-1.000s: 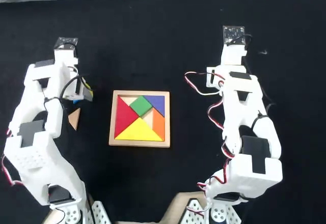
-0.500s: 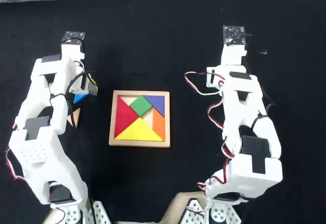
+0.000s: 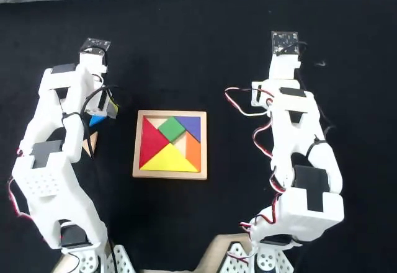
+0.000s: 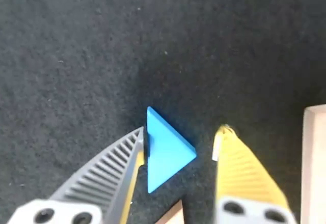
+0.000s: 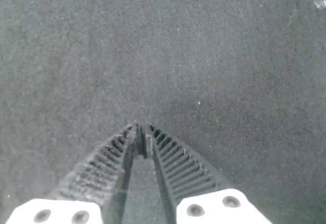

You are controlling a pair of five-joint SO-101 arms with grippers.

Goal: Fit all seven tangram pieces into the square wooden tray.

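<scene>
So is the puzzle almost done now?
Nearly! Five pieces already sit in the wooden tray. The left gripper is open around the blue triangle, which lies on the cloth. Left to do: that one and the tan triangle out by the left arm. A gap shows in the tray's middle.
</scene>
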